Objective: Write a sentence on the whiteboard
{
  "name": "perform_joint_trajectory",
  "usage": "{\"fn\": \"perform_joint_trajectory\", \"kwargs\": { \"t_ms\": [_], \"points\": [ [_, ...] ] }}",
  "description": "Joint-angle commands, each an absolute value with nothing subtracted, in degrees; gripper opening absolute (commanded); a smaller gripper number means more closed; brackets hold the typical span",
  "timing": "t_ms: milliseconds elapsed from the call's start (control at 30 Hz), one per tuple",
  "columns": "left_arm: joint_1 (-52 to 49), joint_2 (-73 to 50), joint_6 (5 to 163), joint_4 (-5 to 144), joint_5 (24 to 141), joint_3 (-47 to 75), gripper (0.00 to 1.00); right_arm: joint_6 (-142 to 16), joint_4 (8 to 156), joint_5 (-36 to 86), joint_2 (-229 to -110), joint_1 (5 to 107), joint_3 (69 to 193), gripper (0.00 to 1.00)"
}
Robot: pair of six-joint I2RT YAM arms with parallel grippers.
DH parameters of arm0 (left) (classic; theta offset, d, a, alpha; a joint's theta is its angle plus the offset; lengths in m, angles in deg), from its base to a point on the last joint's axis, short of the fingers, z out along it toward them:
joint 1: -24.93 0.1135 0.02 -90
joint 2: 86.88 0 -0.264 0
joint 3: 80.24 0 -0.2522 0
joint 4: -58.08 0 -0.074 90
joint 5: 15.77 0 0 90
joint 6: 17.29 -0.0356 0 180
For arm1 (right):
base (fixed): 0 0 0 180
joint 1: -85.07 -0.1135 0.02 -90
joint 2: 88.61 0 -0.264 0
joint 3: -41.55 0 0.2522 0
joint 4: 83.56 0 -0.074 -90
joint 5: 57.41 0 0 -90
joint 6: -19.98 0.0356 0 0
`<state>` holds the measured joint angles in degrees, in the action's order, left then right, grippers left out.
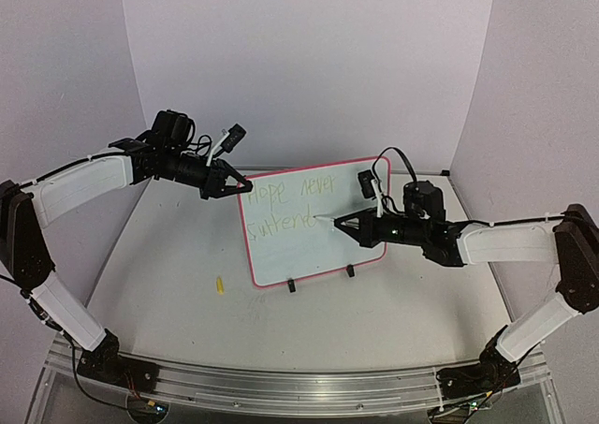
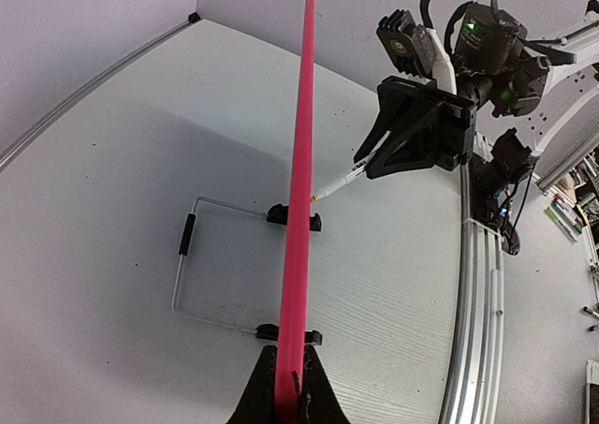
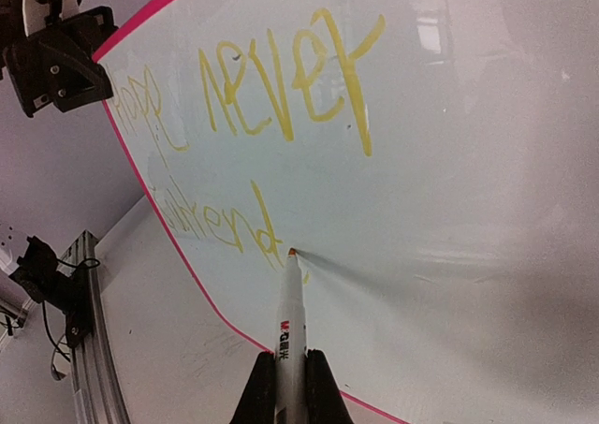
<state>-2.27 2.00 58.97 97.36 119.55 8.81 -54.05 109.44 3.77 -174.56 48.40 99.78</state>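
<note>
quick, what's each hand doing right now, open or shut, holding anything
Left hand: closed, clamping the pink frame of the whiteboard.
Right hand: closed, holding the marker, tip at the board.

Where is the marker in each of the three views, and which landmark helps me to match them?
Top external: the marker is right of centre, in the right gripper, tip on the whiteboard.
Left wrist: the marker is mid-picture, just right of the edge-on pink frame.
Right wrist: the marker rises from bottom centre, tip on the whiteboard.
Shared landmark: the pink frame.
</note>
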Motion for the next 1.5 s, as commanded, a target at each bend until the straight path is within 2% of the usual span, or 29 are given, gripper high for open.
{"fn": "perform_joint_trajectory", "kwargs": {
  "t_ms": [0,567,1067,1467],
  "points": [
    [-2.06,-0.31,56.83,98.12,117.85,8.65,0.0,-53.59,112.27,6.15,-173.54,49.02,98.87,0.0],
    [-2.05,-0.49,56.87,98.15,117.87,8.65,0.0,-53.99,112.24,7.31,-170.62,49.92,99.04,0.0],
    [-2.08,-0.32,56.93,98.15,117.66,8.65,0.0,-54.29,110.87,2.4,-176.57,49.92,102.49,0.0],
    [-2.05,-0.28,56.87,98.11,117.64,8.67,0.0,-53.7,109.93,4.59,-175.64,49.94,98.33,0.0]
  ]
}}
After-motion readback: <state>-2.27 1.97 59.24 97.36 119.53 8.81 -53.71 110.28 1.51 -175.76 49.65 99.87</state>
